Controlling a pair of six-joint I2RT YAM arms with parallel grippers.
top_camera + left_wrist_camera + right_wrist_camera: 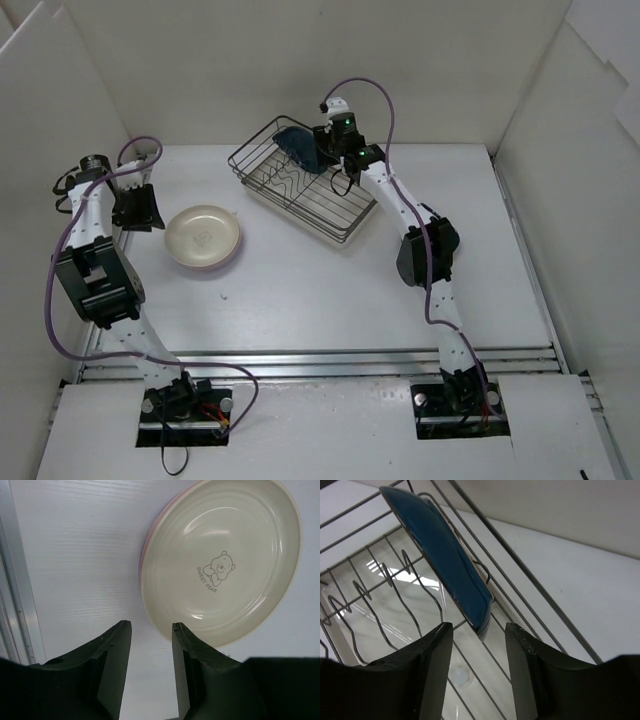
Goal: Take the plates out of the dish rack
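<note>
The right arm is stretching over the dark wire dish rack (pixel 345 230), its right gripper (pixel 476 627) open at the rim of the dark blue plate (pixel 445 555) standing inside. The left gripper (pixel 150 626) is hovering open beside the round cream plate (pixel 240 530).

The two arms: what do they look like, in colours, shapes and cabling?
The left arm and right arm match: white tube links between bulky black joint housings, each trailed by a looping purple cable. A green light glows near the right wrist. The fingers are matte black, flat-faced wedges.
</note>
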